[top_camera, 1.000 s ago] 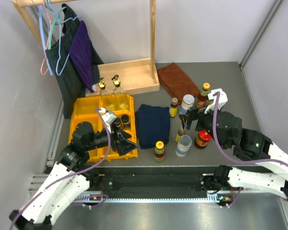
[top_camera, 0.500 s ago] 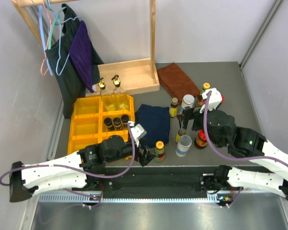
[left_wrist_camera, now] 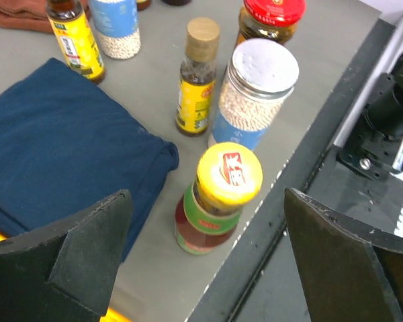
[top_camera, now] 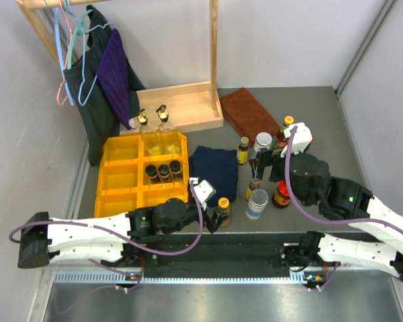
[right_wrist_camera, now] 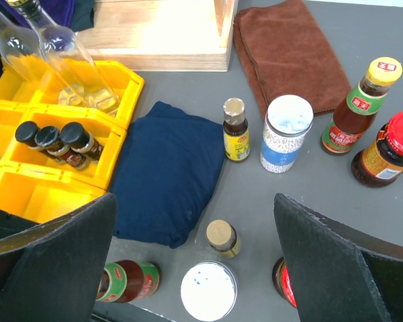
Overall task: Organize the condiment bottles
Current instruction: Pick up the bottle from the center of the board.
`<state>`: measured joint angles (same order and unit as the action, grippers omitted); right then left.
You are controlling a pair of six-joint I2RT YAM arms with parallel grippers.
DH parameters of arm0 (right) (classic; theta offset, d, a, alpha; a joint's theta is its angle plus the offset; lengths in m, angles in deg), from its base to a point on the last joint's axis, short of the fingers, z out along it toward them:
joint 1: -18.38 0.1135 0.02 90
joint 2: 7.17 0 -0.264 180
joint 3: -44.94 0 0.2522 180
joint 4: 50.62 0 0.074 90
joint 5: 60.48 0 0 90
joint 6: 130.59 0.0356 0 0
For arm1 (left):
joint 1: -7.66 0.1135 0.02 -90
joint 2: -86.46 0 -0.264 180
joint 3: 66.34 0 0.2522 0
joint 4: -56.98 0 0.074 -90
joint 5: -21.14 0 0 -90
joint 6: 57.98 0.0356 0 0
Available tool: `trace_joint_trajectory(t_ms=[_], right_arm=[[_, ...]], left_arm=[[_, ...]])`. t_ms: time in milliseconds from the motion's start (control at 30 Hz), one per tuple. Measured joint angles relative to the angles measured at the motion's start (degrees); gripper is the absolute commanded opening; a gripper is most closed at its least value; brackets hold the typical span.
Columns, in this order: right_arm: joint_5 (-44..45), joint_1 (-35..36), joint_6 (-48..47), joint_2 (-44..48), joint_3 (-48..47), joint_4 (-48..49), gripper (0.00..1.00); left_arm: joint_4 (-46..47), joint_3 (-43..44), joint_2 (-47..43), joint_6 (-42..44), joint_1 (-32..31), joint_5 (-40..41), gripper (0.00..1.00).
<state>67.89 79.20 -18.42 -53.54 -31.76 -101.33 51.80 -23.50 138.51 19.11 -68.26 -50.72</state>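
Note:
A yellow-capped sauce bottle stands at the table's front edge, just ahead of my open left gripper, untouched. Beside it stand a white-lidded jar, a small tan-capped bottle and a red-lidded jar. My right gripper hovers open above this group, holding nothing. Farther back are another small bottle, a white-lidded jar, a yellow-capped bottle and a red-lidded jar. Three black-capped bottles and two clear gold-topped bottles sit in the yellow bins.
A folded blue cloth lies between the bins and the loose bottles. A brown cloth lies at the back. A wooden rack base with hanging clothes stands at the back left.
My left arm has swung right from the yellow bins to the front yellow-capped bottle. The right gripper has stayed in place and open.

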Motion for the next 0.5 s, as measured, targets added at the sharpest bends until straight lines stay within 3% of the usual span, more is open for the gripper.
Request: trace_joint_trajectory(t_ms=[133,300,500], right_arm=[[0.04,-0.09,0.0,0.0,0.0,-0.04,0.99],[0.17,-0.26,0.0,-0.02,0.0,-0.11,0.99],[0.28,-0.31,0.0,-0.02,0.0,-0.61,0.99]], left_arm=[[2.67,0.0,2.67,0.5,0.0,1.09,0.93],[3.1,0.48,6.27,0.66,-0.04,1.09,0.74],[3.37,0.74,7.26,0.55,-0.2,1.27,0.59]])
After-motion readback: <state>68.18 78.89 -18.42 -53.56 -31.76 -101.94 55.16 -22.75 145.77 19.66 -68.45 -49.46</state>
